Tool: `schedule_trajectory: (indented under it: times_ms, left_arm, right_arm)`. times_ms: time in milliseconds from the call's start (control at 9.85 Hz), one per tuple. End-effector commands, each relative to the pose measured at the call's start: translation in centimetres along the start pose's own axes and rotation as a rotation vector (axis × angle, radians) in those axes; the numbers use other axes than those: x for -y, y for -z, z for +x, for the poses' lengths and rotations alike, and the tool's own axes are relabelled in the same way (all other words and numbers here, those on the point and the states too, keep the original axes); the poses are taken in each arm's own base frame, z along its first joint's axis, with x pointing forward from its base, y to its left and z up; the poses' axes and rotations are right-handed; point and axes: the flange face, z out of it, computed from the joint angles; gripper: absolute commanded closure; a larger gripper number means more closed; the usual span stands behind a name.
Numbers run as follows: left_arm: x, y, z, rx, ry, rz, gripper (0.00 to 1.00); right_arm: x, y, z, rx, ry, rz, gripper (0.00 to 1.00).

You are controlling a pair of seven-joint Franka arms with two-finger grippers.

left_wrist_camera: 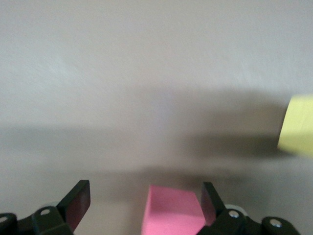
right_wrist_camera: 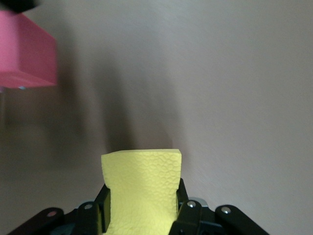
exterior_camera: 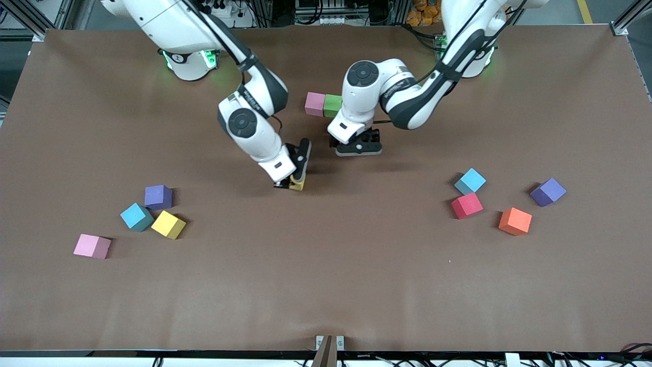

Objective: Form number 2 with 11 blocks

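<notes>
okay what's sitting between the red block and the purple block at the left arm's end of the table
The orange block sits roughly between the red block and the purple block, slightly nearer the front camera than both. The front view shows this.

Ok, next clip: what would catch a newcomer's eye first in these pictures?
Mid-table, the right gripper is shut on a yellow block, while the left gripper hangs open beside it, over a red block. A pink block and green block sit touching, nearer the robots' bases. Loose cubes lie in two clusters toward each end of the table.
</notes>
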Motion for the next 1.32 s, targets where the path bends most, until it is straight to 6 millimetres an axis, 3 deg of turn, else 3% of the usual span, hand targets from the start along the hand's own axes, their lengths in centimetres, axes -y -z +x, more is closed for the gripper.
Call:
schedule_trajectory:
  times_ms: [0, 203, 406, 710, 913, 1218]
  left_arm:
    - [3.3, 2.4, 3.3, -0.049, 0.079, 0.028, 0.0]
    - [6.4, 3.0, 6.6, -0.056, 0.162, 0.029, 0.0]
    - [9.3, 4.9, 9.6, -0.048, 0.251, 0.002, 0.0]
    - [14.9, 6.2, 13.8, -0.013, 0.205, 0.01, 0.0]
    - [20.5, 6.3, 16.6, 0.016, 0.064, 0.068, 0.0]
    - [27.6, 5.4, 19.3, 0.057, -0.127, 0.057, 0.0]
  right_arm:
    - [3.2, 0.2, 1.3, -0.021, 0.02, -0.011, 0.74]
    - [4.8, -0.9, 0.7, -0.046, 0.02, -0.041, 0.74]
    - [6.5, -0.5, 0.7, -0.048, 0.023, -0.043, 0.75]
    - [9.7, -0.2, 2.8, -0.077, -0.014, -0.026, 0.75]
    - [10.9, -0.7, 3.0, -0.084, -0.01, -0.026, 0.75]
    - [13.3, -1.6, 3.6, -0.09, -0.042, -0.02, 0.75]
